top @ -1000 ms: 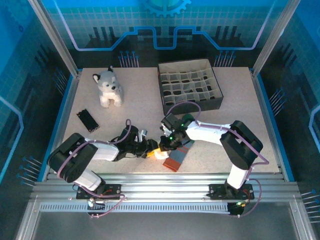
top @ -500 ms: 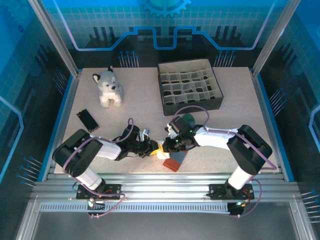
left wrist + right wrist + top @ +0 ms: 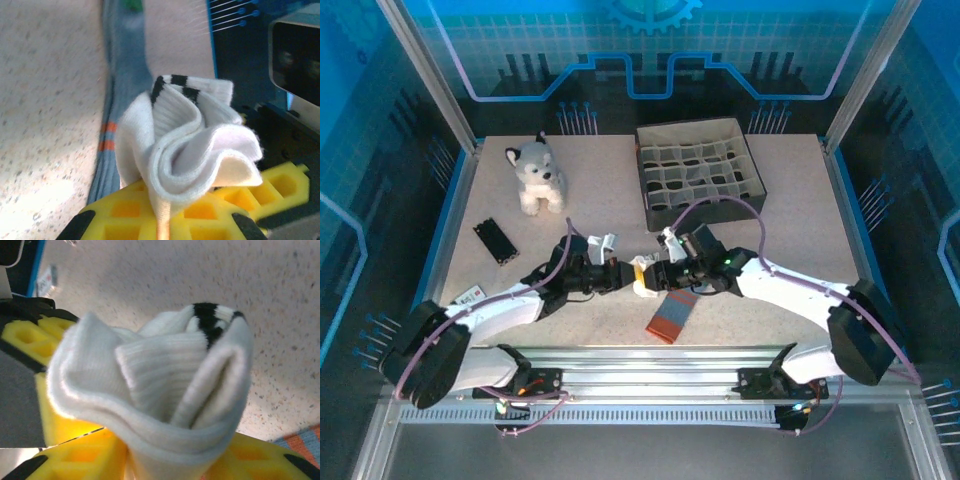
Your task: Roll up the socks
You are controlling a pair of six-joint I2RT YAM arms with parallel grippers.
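Observation:
The white sock (image 3: 642, 286), rolled into a bundle with black stripes at its cuff, hangs between my two grippers well above the table. My left gripper (image 3: 626, 275) is shut on the white sock (image 3: 190, 145), which is pinched between the yellow fingers of the left gripper (image 3: 162, 222). My right gripper (image 3: 658, 277) faces it from the right. In the right wrist view the right gripper (image 3: 170, 467) has its fingers apart, with the white sock (image 3: 165, 375) bulging between them. The grey-blue sock (image 3: 670, 315) lies flat nearby, its orange-red cuff toward the near edge. That grey-blue sock (image 3: 122, 75) stretches away under the bundle.
A plush husky (image 3: 538, 177) sits at the back left. A dark box of compartments (image 3: 756, 205) stands at the back right. A small black object (image 3: 495, 240) and a small card (image 3: 470, 296) lie on the left. The metal rail (image 3: 640, 360) runs along the near edge.
Both grippers have moved away from the near edge and carried the white sock off the grey-blue one. The left gripper has shut on the sock. The right gripper's fingers have parted.

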